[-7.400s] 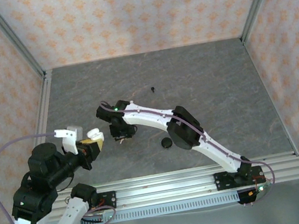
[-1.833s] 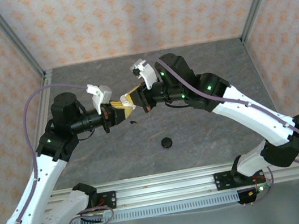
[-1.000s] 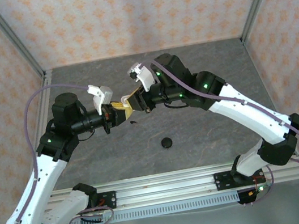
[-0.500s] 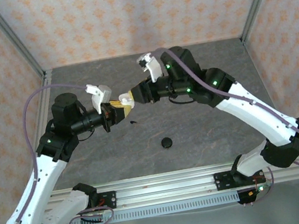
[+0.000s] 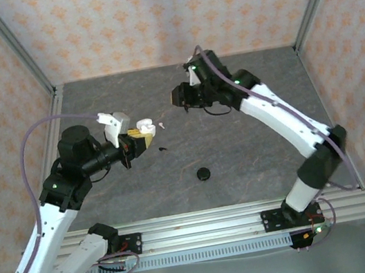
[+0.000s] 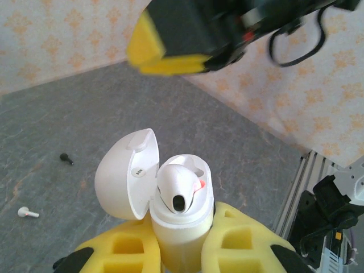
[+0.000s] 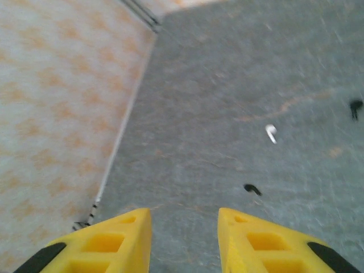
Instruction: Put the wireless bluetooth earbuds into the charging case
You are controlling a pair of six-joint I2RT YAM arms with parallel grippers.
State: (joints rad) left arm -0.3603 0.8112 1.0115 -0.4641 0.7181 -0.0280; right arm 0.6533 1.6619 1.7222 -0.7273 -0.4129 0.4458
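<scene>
**A:** Containers to be entered?

**B:** One charging case, white. It is clamped at its lower body between the yellow fingers of the left gripper and held upright, clear of the bench. The lid is swung open to the left on its hinge.

**A:** Contents?

**B:** One seated white earbud, lodged in the near socket with its dark opening faced outward. The cavity behind it is partly hidden, so its contents cannot be told.

**A:** Items outside the container?

**B:** Four, all lying on the bench. A loose white earbud and a black earbud are near each other. A second black earbud is recorded farther off, blurred. A black round object lies well apart, toward the near edge.

**A:** Arm poses?

**B:** The left arm is raised from its base and bent at the elbow. Its forearm is held roughly level and pointed right.

The right arm is stretched from its base up and across toward the back centre. The right gripper is turned leftward, beyond the case and apart from it. Its yellow fingers are spread, with nothing grasped between them.
</scene>
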